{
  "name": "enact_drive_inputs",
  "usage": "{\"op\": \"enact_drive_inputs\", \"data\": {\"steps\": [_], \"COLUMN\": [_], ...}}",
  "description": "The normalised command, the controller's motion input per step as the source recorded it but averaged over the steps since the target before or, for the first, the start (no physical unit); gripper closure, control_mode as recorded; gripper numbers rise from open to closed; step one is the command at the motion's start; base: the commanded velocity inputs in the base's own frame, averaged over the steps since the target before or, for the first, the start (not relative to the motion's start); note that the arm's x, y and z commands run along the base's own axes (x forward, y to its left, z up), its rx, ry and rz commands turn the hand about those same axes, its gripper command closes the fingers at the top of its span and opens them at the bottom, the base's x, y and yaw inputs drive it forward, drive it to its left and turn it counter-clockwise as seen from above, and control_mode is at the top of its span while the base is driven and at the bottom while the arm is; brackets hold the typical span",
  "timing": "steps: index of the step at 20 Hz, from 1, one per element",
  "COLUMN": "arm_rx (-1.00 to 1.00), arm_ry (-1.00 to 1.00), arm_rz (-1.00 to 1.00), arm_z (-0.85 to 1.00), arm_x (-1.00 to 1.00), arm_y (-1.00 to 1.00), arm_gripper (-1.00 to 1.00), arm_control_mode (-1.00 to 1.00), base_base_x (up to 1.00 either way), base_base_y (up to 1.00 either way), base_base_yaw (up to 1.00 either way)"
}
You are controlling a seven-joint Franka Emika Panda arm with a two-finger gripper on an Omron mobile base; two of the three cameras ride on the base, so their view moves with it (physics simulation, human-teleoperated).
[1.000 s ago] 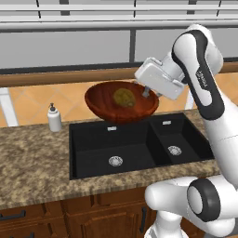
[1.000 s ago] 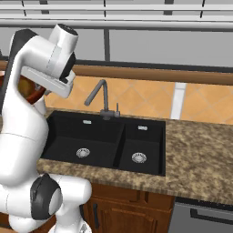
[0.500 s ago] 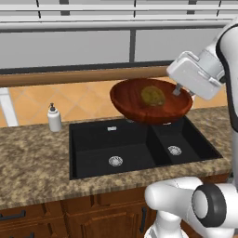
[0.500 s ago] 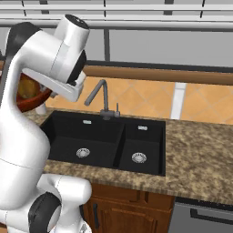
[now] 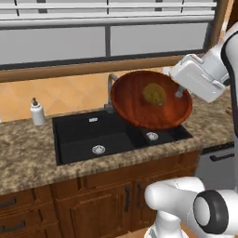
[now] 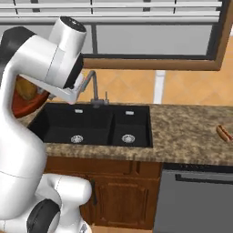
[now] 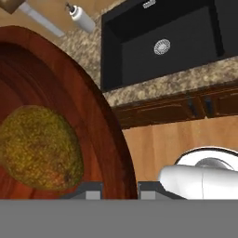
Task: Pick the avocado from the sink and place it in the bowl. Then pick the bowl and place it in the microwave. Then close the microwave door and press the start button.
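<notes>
Bowl (image 5: 139,111) is up in the air over the sink (image 5: 88,135), tilted w/ its inside facing the left base cam, rim pinched by the gripper (image 5: 179,93) at the right edge. Avocado (image 5: 154,94) sits inside it, near centre. Hand view: fingers (image 7: 90,190) straddle the rim, avocado just left. Soap bottle (image 5: 37,112) on the counter (image 5: 28,153), left of sink.
</notes>
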Motion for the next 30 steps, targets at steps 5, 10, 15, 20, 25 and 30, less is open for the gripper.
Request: {"op": "enact_drive_inputs", "data": {"steps": [5, 10, 15, 20, 25, 30], "arm_rx": [0.0, 0.0, 0.0, 0.0, 0.0, 0.0], "arm_ry": [0.0, 0.0, 0.0, 0.0, 0.0, 0.0], "arm_rz": [0.0, 0.0, 0.0, 0.0, 0.0, 0.0], "arm_z": [0.0, 0.0, 0.0, 0.0, 0.0, 0.0], "arm_x": [0.0, 0.0, 0.0, 0.0, 0.0, 0.0], "arm_y": [0.0, 0.0, 0.0, 0.0, 0.0, 0.0], "arm_gripper": [1.0, 1.0, 1.0, 1.0, 1.0, 1.0], "arm_control_mode": [1.0, 1.0, 1.0, 1.0, 1.0, 1.0], "base_base_x": [-0.47, -0.17, 0.0, 0.01, 0.06, 0.02], "base_base_y": [0.0, 0.0, -0.07, -0.22, -0.29, -0.4], "base_base_yaw": [-0.8, -0.88, -0.87, -0.82, -0.82, -0.79]}}
